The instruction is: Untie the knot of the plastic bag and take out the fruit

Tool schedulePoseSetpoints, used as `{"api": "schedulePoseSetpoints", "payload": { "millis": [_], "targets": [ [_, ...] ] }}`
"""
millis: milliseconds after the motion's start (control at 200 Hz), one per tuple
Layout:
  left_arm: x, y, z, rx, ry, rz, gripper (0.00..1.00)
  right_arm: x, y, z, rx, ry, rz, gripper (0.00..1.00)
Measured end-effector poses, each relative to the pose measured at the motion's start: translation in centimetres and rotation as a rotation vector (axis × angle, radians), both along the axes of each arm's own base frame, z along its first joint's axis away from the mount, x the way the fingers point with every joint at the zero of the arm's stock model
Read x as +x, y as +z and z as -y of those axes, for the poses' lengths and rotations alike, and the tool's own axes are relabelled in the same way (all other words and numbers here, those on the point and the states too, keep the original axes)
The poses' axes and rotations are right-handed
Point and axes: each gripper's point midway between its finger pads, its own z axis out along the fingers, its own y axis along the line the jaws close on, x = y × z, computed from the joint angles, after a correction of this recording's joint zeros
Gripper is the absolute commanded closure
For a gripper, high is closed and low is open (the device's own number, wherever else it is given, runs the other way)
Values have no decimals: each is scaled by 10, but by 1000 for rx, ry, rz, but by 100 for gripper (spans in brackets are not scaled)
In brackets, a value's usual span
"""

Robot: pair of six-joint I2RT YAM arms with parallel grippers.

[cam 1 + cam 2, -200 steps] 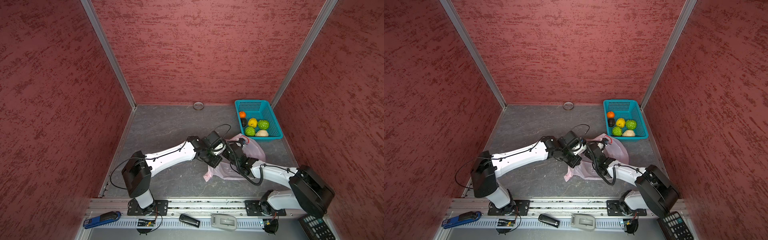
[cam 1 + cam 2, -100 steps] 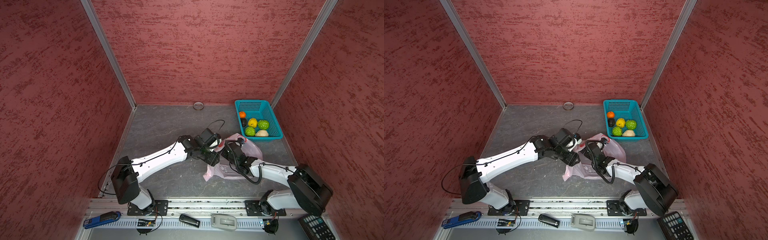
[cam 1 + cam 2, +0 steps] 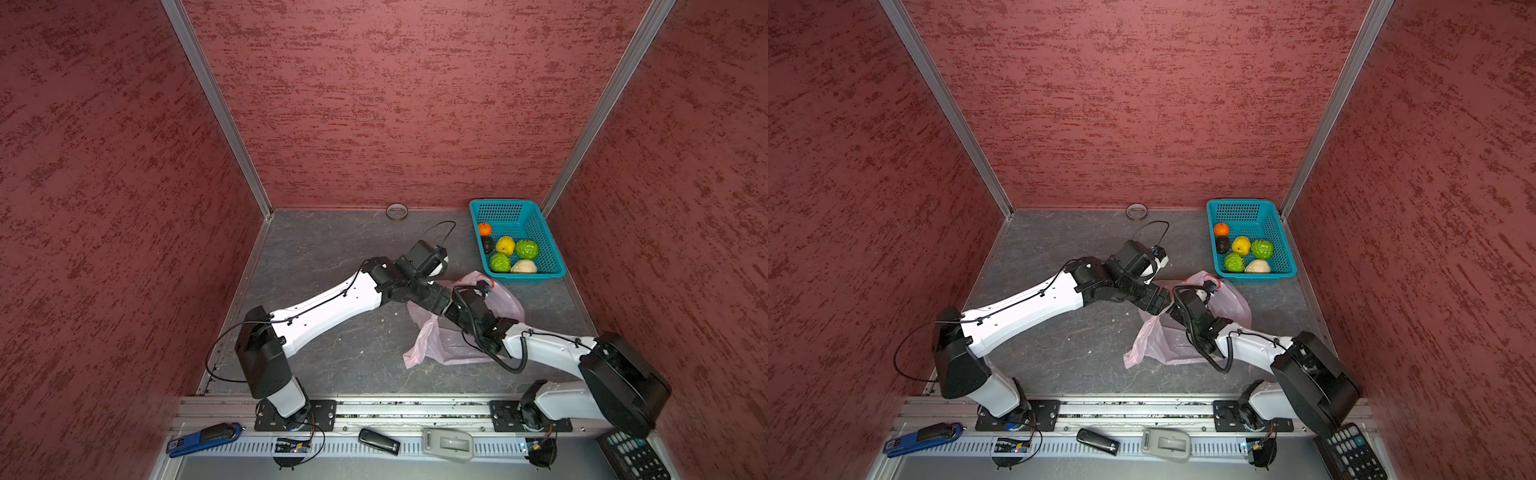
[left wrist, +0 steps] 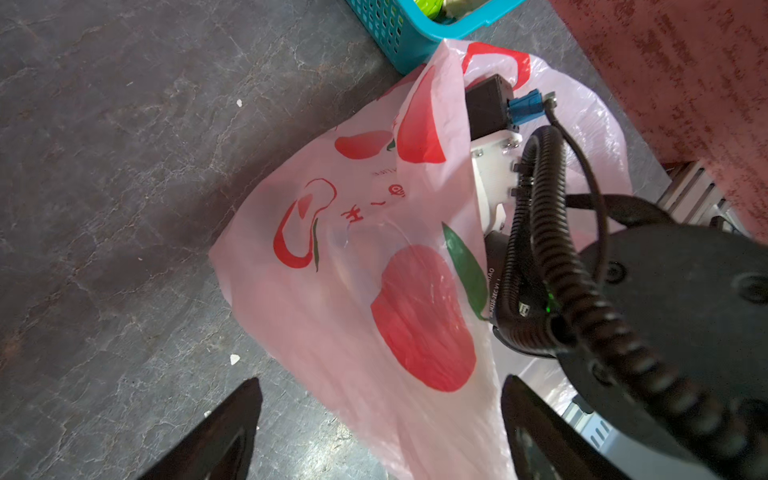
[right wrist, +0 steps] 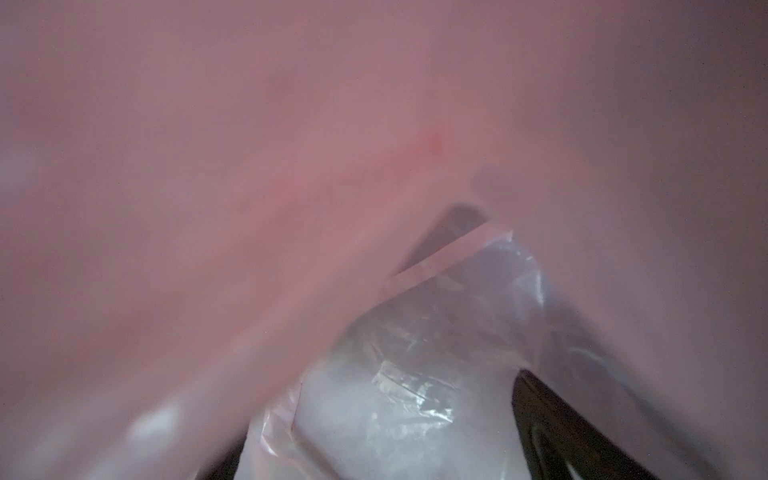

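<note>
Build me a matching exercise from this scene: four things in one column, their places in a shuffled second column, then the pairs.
Things
1. plastic bag
2. teal basket
3. small ring
4. calculator

Places
A. by the back wall
B. front right corner, near the right arm's base
C. back right corner, holding the fruit
D. on the floor where the two arms meet

Pairs: 1-D, 2-C, 3-A, 4-B

You're looking into a booth: three red, rough-plastered walls (image 3: 395,104) meet at pale metal corner posts (image 3: 217,108). The floor (image 3: 324,245) is dark grey, veined like slate and evenly lit. A metal rail (image 3: 415,409) runs along its near edge.
</note>
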Motion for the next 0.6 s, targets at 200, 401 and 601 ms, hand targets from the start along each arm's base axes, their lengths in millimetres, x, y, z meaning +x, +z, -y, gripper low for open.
{"api": "schedulePoseSetpoints", "payload": {
  "millis": [200,401,601],
  "targets": [
    [-6,-9,10,17,-52,-12,13,-1,0,0,3,0,-3,2],
    [-15,-13,12,57,-90,-12,16,-1,0,0,9,-5,-5,2],
    [-10,-22,8,105,-77,8,41,-2,-2,1,13,-11,-9,2]
  ]
}}
